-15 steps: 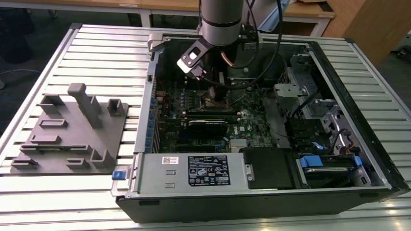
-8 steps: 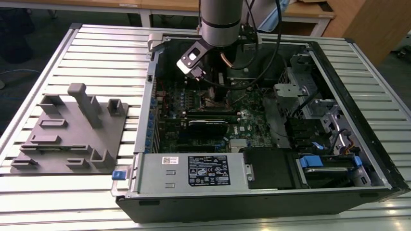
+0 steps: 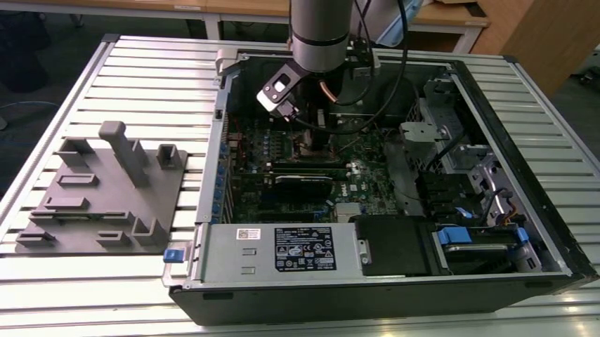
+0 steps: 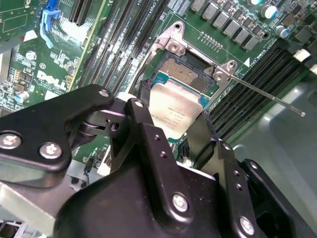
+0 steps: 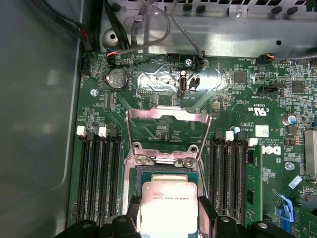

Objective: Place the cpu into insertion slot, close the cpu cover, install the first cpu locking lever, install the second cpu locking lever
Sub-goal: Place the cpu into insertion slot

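gripper [image 4: 168, 118] is closed partway, its two black fingers [image 4: 140, 124] pressed on opposite edges of the cpu [image 4: 174, 106], whose silver-grey top faces up between them. in both wrist views the cpu [image 5: 167, 204] hangs over the near part of the insertion slot [image 4: 187, 73], and the slot's far strip of contacts is uncovered; whether the chip touches the slot i cannot tell. the cpu cover [image 5: 168, 115] is raised off the slot, and green board shows through its window. one thin locking lever [image 4: 267, 97] sticks out sideways, away from the slot's corner. in the exterior view the arm [image 3: 319, 31] comes down at 12 o'clock of the open computer case [image 3: 525, 161], and a grey fixture plate [image 3: 94, 203] lies at 9 o'clock of the case, on the slatted table [image 3: 150, 70].
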Available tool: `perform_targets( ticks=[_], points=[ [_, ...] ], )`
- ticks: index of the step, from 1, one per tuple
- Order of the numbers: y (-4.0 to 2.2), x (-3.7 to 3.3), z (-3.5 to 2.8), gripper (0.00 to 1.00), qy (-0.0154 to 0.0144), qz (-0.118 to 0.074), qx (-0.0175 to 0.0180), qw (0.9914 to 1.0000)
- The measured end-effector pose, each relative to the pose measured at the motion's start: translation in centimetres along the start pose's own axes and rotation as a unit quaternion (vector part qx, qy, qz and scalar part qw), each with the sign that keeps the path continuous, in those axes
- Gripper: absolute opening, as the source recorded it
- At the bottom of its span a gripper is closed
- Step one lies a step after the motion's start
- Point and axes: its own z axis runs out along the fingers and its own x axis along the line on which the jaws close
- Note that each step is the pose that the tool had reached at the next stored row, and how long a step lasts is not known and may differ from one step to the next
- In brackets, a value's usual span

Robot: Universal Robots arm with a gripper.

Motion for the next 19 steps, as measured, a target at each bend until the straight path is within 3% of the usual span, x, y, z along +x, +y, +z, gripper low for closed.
perform_targets(
  ticks=[6,19],
  points=[
    [-0.33,0.01,0.14,0.54,0.0,0.0,0.0,1.0],
    [-0.48,0.09,1.32,0.54,0.0,0.0,0.0,1.0]
  ],
)
